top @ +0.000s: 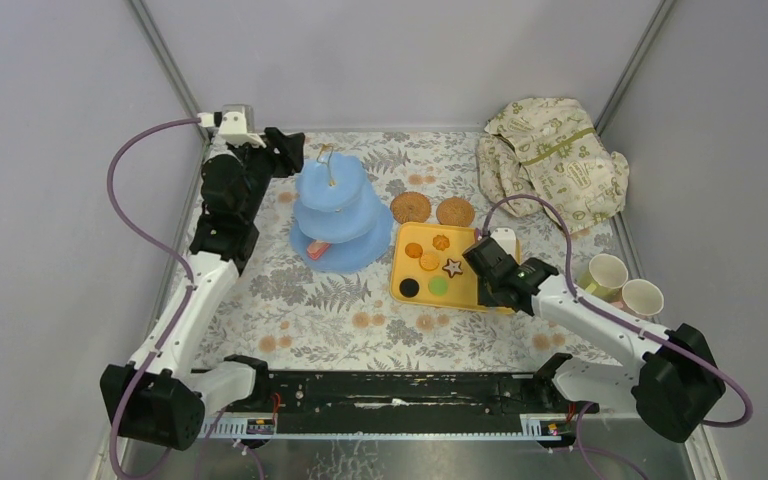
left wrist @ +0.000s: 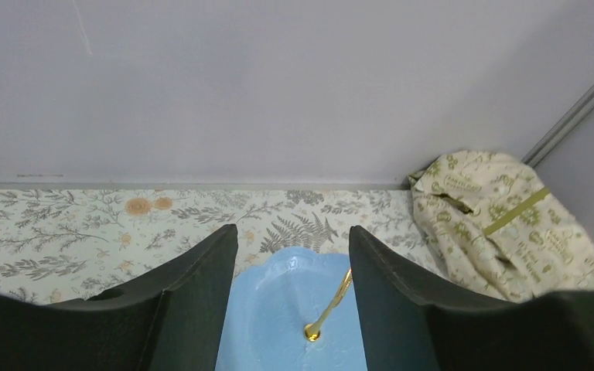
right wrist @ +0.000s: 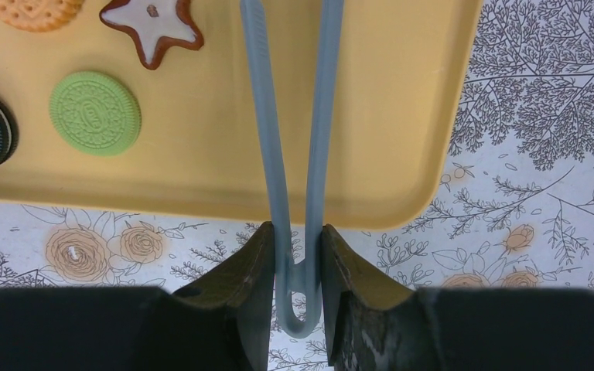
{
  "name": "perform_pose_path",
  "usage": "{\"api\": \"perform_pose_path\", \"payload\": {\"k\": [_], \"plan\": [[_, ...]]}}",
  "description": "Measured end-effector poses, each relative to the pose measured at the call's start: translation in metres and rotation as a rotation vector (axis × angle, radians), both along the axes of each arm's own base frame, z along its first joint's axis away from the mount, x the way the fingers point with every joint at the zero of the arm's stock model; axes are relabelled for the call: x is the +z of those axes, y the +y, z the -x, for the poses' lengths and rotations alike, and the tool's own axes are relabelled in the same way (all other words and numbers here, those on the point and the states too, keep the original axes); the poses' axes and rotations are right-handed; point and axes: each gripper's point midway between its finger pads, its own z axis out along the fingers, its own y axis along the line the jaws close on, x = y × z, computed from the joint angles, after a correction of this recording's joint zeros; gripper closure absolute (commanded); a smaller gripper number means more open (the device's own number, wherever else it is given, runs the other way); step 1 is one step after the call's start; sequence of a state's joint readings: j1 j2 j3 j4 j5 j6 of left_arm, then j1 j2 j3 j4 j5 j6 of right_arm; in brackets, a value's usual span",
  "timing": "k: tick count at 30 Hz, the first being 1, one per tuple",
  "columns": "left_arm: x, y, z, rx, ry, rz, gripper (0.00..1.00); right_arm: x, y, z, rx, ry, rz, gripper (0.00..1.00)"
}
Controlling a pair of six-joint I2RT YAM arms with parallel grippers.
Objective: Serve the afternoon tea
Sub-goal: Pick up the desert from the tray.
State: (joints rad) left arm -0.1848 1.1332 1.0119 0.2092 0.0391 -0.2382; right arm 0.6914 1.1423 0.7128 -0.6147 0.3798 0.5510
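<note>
left gripper (left wrist: 294,247): upper left of the overhead view; jaws apart, holding nothing, framing the stand's top tier.
stand (top: 335,215): centre left; its gold handle (left wrist: 329,305) shows close only in the left wrist view.
right gripper (right wrist: 298,239): clamped on the tongs (right wrist: 321,116) at the tray (right wrist: 201,178) edge.
biscuits (right wrist: 95,113): on the tray.
cups (top: 605,272): right edge, beside the right arm.
coasters (top: 411,207): just above the tray.
cloth (top: 550,160): upper right.

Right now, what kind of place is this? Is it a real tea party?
Likely a robot practice booth made up for a pretend tea party. Grey walls close it in, the left arm and right arm are bolted to the table's near edge, and toy biscuits lie on a yellow tray.
</note>
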Motion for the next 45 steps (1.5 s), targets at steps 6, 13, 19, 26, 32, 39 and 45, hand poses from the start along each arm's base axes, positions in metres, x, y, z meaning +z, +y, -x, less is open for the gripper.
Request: {"api": "perform_pose_path", "payload": {"k": [6, 13, 19, 26, 32, 39, 45], "plan": [[0.017, 0.0, 0.018, 0.011, -0.027, 0.108, 0.0, -0.008, -0.001, 0.0, -0.027, 0.025, 0.009, 0.79], [0.037, -0.012, 0.04, -0.03, -0.055, 0.179, 0.0, -0.024, 0.003, -0.004, -0.065, 0.057, 0.017, 0.78], [0.048, -0.006, 0.055, -0.016, -0.069, 0.214, 0.0, -0.035, 0.005, -0.006, -0.098, 0.075, 0.021, 0.75], [0.063, -0.001, 0.072, -0.015, -0.1, 0.261, 0.0, -0.048, 0.007, -0.012, -0.155, 0.089, 0.014, 0.71], [0.065, -0.001, 0.075, -0.02, -0.098, 0.28, 0.0, -0.052, 0.008, -0.017, -0.187, 0.094, 0.002, 0.66], [0.055, -0.004, 0.076, -0.026, -0.075, 0.282, 0.0, -0.054, 0.008, -0.028, -0.241, 0.082, -0.025, 0.56], [0.054, -0.004, 0.076, -0.03, -0.072, 0.288, 0.0, -0.055, 0.01, -0.042, -0.274, 0.057, -0.073, 0.52]]}}
